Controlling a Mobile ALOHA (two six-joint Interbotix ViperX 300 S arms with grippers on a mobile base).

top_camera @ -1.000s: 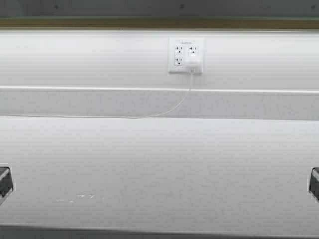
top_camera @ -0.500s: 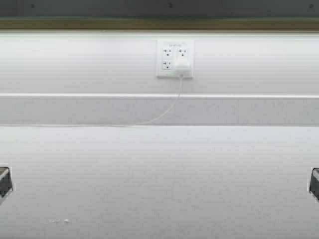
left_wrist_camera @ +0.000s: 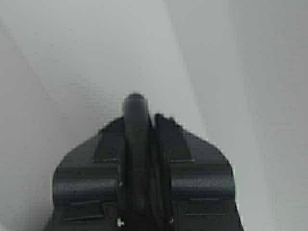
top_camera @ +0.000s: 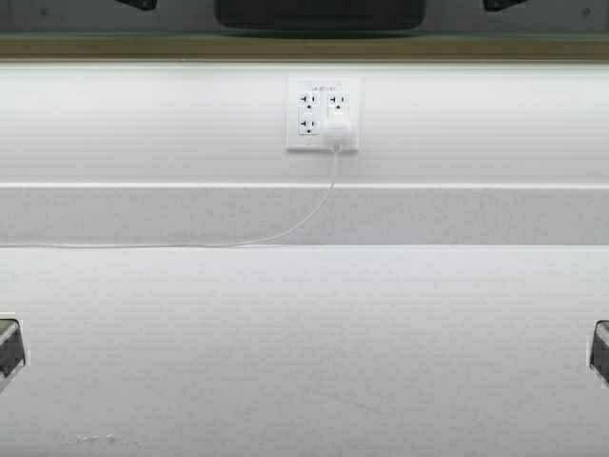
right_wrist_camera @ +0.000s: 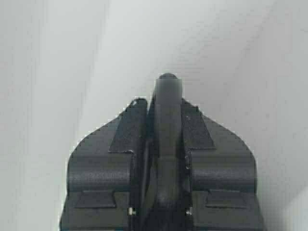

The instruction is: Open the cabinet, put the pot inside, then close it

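Base now farther right; left end effector (left_wrist_camera: 140, 132), right end effector (right_wrist_camera: 164, 118) tight on pot (left_wrist_camera: 135, 102) handles; white counter (top_camera: 304, 352)

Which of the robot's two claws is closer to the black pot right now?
Neither, it's a tie. The left gripper is shut on one side handle of the pot, and the right gripper is shut on the other, so both are touching it.

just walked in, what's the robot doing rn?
Both arms hold the wide matt-black cooking pot, seen only as a dark shape at the high view's top edge, above the white counter. The left gripper is shut on its black left loop handle, the right gripper on its black right loop handle. Part of the cabinet is in view.
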